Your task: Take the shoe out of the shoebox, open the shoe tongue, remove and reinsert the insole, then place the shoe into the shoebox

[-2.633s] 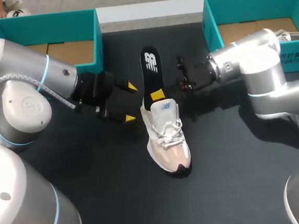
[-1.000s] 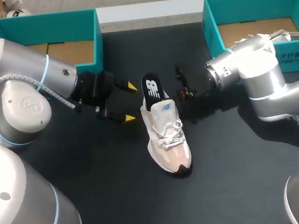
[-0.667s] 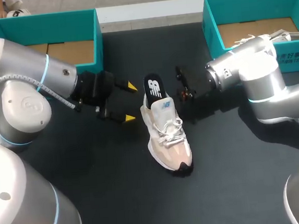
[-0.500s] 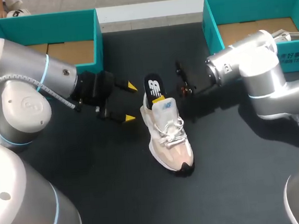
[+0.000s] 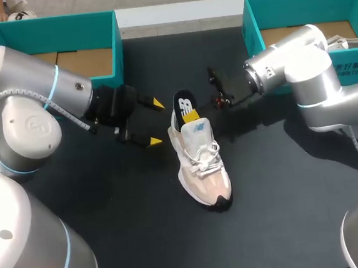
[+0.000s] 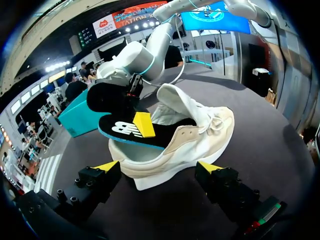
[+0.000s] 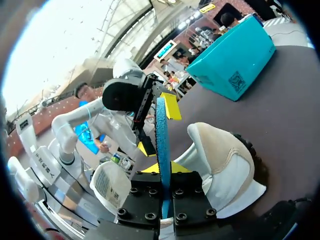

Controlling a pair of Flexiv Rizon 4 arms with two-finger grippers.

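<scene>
Insole (image 5: 183, 102) now deeper in shoe (image 5: 201, 163), right end effector (image 5: 188, 115) clamping it, left end effector (image 5: 157, 122) released

Left gripper (image 6: 159, 167) hangs wide open, and the cream sneaker (image 6: 200, 136) stands on the dark table (image 6: 265, 165) just ahead of its tips. The black insole (image 6: 120, 131) juts from the heel opening. My right gripper (image 6: 142, 127) presses one yellow finger on top of it; the other is probably underneath.
</scene>
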